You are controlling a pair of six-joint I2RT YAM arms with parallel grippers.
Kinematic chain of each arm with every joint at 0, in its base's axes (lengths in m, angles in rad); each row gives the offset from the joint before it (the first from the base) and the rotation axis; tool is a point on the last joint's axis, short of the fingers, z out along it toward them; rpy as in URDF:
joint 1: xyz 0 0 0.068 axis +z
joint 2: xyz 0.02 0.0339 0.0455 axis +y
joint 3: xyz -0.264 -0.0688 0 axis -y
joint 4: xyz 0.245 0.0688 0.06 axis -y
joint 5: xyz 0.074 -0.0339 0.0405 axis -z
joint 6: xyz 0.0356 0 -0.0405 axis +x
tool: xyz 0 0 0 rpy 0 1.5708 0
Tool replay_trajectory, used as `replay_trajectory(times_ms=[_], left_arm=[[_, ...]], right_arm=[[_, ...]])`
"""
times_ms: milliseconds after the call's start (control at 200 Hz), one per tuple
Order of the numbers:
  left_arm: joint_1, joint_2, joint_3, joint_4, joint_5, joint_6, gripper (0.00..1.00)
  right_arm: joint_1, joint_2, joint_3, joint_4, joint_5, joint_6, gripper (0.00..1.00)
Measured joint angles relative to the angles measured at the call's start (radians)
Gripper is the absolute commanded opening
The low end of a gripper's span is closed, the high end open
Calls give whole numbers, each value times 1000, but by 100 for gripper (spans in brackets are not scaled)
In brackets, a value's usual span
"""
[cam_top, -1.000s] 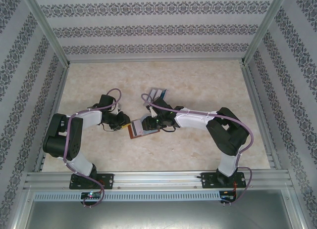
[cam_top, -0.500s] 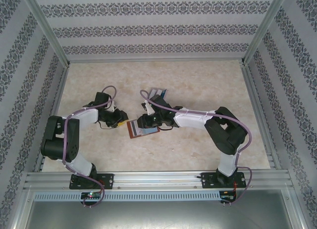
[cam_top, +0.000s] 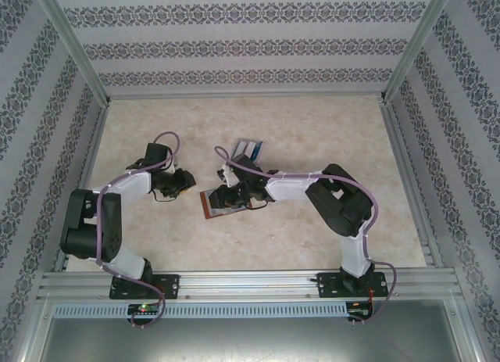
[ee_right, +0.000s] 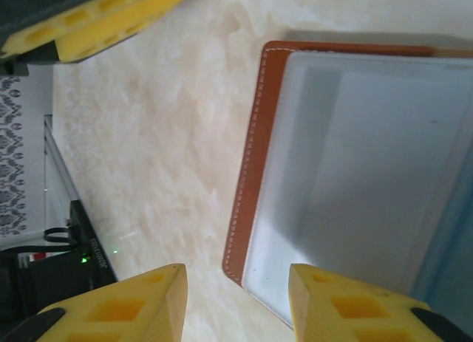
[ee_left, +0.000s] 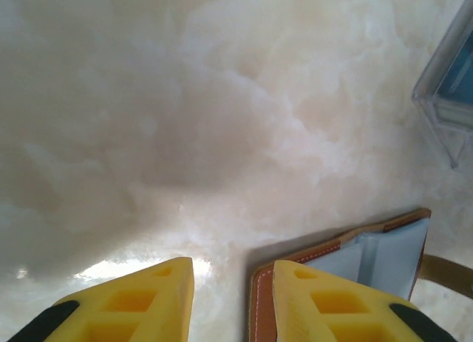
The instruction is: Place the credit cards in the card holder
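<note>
The card holder (cam_top: 211,206) lies open and flat on the table (cam_top: 328,127) between the two arms, grey-blue inside up; its long axis runs roughly left to right, brown stitched edge toward the left arm; the credit cards (cam_top: 248,149) lie near it, farther back. The left arm reaches in with a bent elbow; the left gripper (ee_left: 230,283) sits low just beside that brown edge, jaws partly apart on nothing. The right arm stretches in from the right; the right gripper (ee_right: 236,290) points down over the holder's corner, jaws apart, gripping nothing.
</note>
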Motion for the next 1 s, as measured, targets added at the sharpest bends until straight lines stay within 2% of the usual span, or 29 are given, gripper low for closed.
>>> replay_trajectory(times_ms=[140, 245, 305, 430, 560, 650, 809, 1004], left_arm=[[-3, -64, -24, 72, -56, 15, 37], [-9, -101, -68, 148, -92, 27, 41], [-15, -117, -102, 192, -106, 36, 45], [-25, -163, -195, 284, -126, 63, 45], [-38, -224, -265, 340, -142, 85, 45], [-42, -256, -274, 360, -158, 98, 45], [-42, -274, -282, 400, -190, 101, 45], [-42, -247, -283, 406, -203, 101, 44]], right_arm=[[-45, -49, -1, -29, 2, -10, 45], [-104, -135, -1, -66, 54, -41, 47], [-132, -189, 5, -110, 110, -68, 49], [-159, -237, 95, -254, 319, -122, 54], [-160, -238, 200, -383, 557, -135, 55], [-172, -224, 256, -438, 653, -126, 55], [-190, -131, 378, -498, 747, -77, 55], [-192, -43, 422, -558, 815, -19, 55]])
